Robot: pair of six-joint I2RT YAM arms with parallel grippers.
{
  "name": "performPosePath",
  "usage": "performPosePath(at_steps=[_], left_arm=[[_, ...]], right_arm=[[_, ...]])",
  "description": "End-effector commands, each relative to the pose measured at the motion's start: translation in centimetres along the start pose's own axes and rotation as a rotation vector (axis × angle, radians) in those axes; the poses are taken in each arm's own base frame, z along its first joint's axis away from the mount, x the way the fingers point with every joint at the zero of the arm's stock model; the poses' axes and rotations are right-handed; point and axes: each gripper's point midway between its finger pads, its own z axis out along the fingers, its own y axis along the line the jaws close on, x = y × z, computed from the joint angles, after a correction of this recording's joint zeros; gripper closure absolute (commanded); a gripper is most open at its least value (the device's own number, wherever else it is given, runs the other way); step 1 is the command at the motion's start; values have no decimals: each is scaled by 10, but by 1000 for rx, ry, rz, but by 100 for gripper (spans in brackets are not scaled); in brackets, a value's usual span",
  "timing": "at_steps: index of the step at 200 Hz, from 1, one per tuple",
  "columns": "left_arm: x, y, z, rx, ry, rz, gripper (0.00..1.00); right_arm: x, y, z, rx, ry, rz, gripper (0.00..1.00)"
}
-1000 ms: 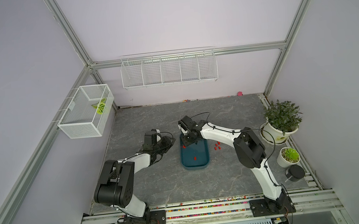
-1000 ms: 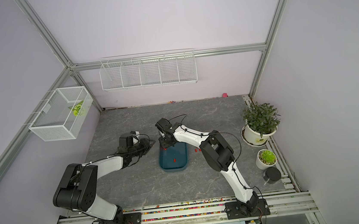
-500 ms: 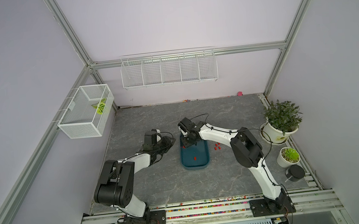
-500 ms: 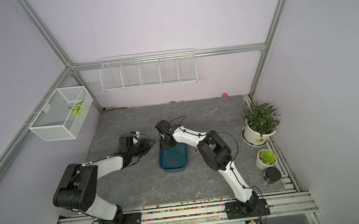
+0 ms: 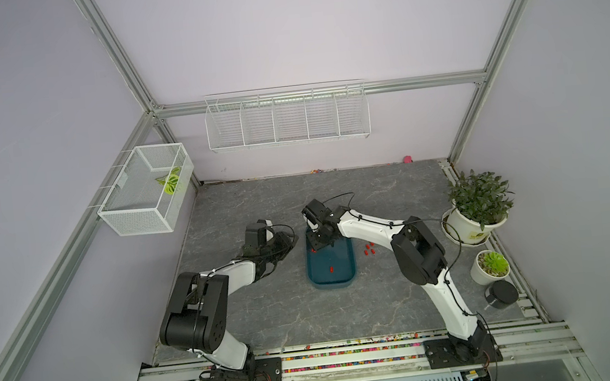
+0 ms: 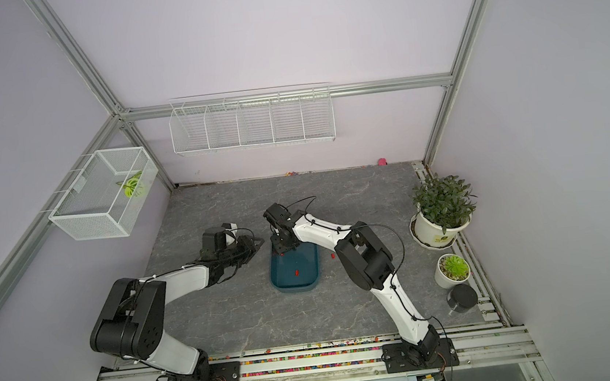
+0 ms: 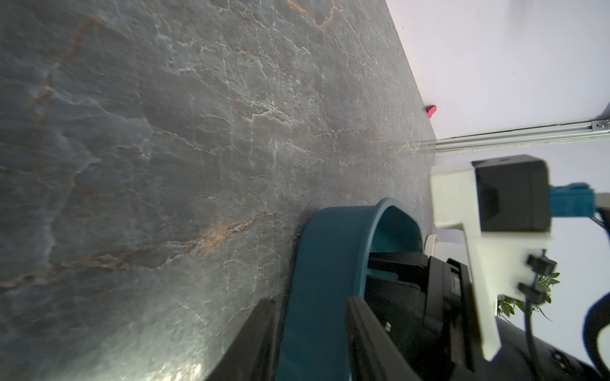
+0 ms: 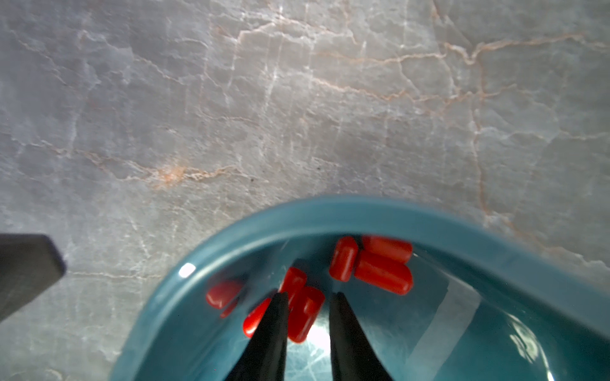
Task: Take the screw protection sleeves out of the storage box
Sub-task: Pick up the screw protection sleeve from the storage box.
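Right claw (image 8: 308, 295) parted, astride one red sleeve (image 8: 307, 315) at box (image 8: 330, 211) end wall. Left claw (image 7: 310, 300) open beside box. Sleeves light, smooth, likely roll: pinch mid-body, across width.

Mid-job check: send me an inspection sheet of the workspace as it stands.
Surface: grey marbled tabletop, no spill seen.
Job's things: storage box mid-table; sleeves inside at one end; other sleeves out beside it.
Clutter: pink object at back wall; coloured beads in front rails.
Grippers: left end effector open just outside the box wall; right end effector narrowly open over sleeves in the box.
Cables: black cable loops along right arm, no snag seen.
Surroundings: potted plants, black cylinder, white wire baskets.
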Motion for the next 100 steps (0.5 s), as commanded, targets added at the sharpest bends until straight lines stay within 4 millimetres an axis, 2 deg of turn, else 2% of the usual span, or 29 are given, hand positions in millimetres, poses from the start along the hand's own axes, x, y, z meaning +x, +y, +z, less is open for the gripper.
performPosePath(at_steps=[1, 54, 100], left_arm=[[1, 2, 1, 7, 3, 2, 58], [2, 2, 0, 4, 4, 1, 58], [2, 3, 0, 4, 4, 0, 58]], right_arm=[[6, -6, 7, 33, 28, 1, 73], [8, -6, 10, 33, 38, 2, 73], [9, -5, 11, 22, 44, 5, 82]])
